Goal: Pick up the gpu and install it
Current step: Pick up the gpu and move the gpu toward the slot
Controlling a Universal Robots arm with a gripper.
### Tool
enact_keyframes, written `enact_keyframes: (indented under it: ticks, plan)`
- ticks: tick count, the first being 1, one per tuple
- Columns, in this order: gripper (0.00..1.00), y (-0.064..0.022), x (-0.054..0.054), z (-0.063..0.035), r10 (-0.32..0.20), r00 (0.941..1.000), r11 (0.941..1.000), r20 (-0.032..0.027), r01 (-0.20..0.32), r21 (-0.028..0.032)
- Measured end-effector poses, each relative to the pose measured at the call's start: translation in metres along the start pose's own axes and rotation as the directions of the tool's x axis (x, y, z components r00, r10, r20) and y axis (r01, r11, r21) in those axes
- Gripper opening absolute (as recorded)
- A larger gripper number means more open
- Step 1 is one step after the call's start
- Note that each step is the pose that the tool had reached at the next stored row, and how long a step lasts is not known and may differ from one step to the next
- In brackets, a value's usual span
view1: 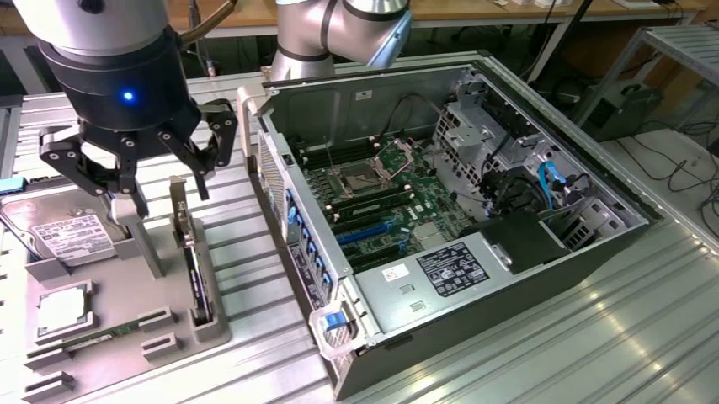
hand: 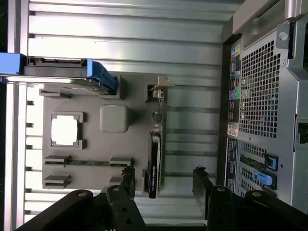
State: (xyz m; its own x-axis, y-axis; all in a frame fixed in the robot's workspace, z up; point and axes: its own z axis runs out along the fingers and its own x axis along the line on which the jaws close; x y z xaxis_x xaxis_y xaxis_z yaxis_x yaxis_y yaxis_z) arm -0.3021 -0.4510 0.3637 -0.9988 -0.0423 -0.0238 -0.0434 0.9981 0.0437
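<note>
table (view1: 629,337) — ribbed shiny metal | tray (view1: 157,295) — matt grey plastic

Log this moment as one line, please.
pincer: open, above gpu | gpu: upright in tray, not gripped | computer case: open

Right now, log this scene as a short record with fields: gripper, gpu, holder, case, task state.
gripper: gripper open, holding nothing, poised above the gpu
gpu: standing on edge in a slot of the grey holder, not yet picked up
holder: beside the computer case; also carries a hard drive and a processor
case: on its side, open, motherboard exposed
task state: gpu not installed
</note>
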Motion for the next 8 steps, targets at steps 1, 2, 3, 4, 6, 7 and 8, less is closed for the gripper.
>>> enact_keyframes:
  ticks: [1,2,3,4,6,7,8]
  plan:
    - [0.6,0.0,0.0,0.0005,0.0,1.0,1.0,0.0,0.0,0.0]
    - [0.6,0.0,0.0,0.001,0.0,1.0,1.0,0.0001,0.0,-0.0001]
    - [0.6,-0.0001,0.0,0.0014,0.0,1.0,1.0,0.0001,0.0,0.0]
    - [0.6,-0.0001,0.0,0.0019,0.0,1.0,1.0,0.0001,0.0,0.0]
    - [0.6,-0.0001,0.0001,0.0028,0.0,1.0,1.0,0.0001,0.0,0.0]
    - [0.6,-0.0002,0.0001,0.0032,0.0,1.0,1.0,0.0,0.0,0.0]
    - [0.6,-0.0002,0.0001,0.0037,0.0,1.0,1.0,0.0001,0.0,0.0]
